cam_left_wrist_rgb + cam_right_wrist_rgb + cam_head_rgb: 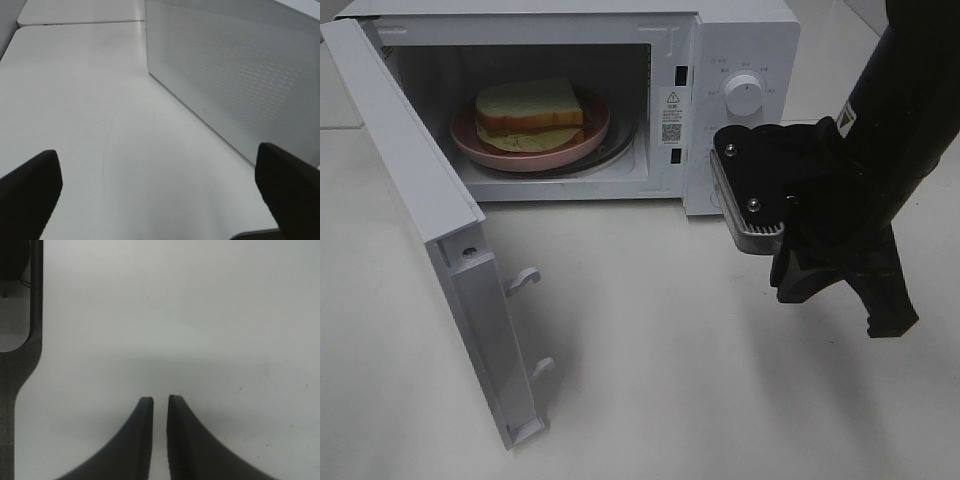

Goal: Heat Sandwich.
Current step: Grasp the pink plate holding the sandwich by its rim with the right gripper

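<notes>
Where the layered sandwich (530, 108) rests, the round plate (563, 152) seems glossy.

The microwave (765, 45) bears a warning-triangle sticker (672, 115) with a QR code; its print is too small to read.

Exterior high camera looks steeply down on the microwave (740, 50) front and bench (670, 350). Left wrist camera sits low, close to its perforated panel (240, 75). Right wrist camera faces straight down, near. All share the bench.
</notes>
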Motion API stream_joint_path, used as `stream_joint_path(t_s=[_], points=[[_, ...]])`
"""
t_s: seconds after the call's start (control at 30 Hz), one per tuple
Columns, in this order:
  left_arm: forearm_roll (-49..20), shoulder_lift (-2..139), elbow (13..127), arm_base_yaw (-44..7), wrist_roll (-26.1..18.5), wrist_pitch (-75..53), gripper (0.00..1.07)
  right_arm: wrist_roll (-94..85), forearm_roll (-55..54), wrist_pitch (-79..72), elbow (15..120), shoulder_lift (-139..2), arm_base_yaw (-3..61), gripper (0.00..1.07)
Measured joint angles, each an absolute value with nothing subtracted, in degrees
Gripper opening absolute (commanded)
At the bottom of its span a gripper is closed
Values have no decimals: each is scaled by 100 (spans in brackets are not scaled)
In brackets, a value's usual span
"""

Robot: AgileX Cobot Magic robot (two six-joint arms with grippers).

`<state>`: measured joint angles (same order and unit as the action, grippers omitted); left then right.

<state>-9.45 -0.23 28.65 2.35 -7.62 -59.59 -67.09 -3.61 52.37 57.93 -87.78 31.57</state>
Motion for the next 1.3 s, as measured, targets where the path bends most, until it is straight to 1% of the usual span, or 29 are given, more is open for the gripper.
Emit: stream_joint_path(t_s=[0.07, 0.13, 0.2, 0.23, 0.27, 0.3, 0.37, 0.4, 0.43, 0.5, 0.57, 0.63, 0.93, 1.17, 1.3], points=[[-945, -23, 2865, 235, -762, -5959, 101, -6755, -361, 5237, 5793, -8778, 3157, 15], [-945, -23, 2865, 235, -762, -5959, 101, -6784, -350, 5237, 5793, -8778, 3157, 18], [-945, -23, 2865, 235, -762, -5959, 101, -6812, -350, 5237, 5793, -8778, 3157, 25], [-945, -23, 2865, 235, -762, -5959, 101, -6812, -350, 5220, 5793, -8778, 3157, 36], [-945, -23, 2865, 235, -762, -5959, 101, -6812, -350, 5220, 5793, -8778, 3157, 36], [-945, -23, 2865, 235, -762, -5959, 101, -6812, -350, 5208, 5793, -8778, 3157, 41], [-945, -23, 2865, 235, -762, -5959, 101, -6755, -350, 5139, 5793, -8778, 3157, 55], [-945, -23, 2865, 235, -762, -5959, 101, -6686, -344, 5048, 5793, -8778, 3157, 69], [-945, -23, 2865, 235, -762, -5959, 101, -6686, -344, 5048, 5793, -8778, 3157, 69], [-945, -23, 2865, 235, -762, -5959, 101, -6566, -344, 4968, 5793, -8778, 3157, 83], [-945, -23, 2865, 235, -762, -5959, 101, -6411, -344, 4945, 5793, -8778, 3157, 95], [-945, -23, 2865, 235, -762, -5959, 101, -6388, -344, 4945, 5793, -8778, 3157, 96], [-945, -23, 2865, 235, -762, -5959, 101, -6297, -327, 4882, 5821, -8818, 3157, 94], [-945, -23, 2865, 235, -762, -5959, 101, -6303, -321, 4830, 6240, -9162, 3163, 92], [-945, -23, 2865, 235, -762, -5959, 101, -6320, -109, 4790, 6509, -9368, 3295, 91]])
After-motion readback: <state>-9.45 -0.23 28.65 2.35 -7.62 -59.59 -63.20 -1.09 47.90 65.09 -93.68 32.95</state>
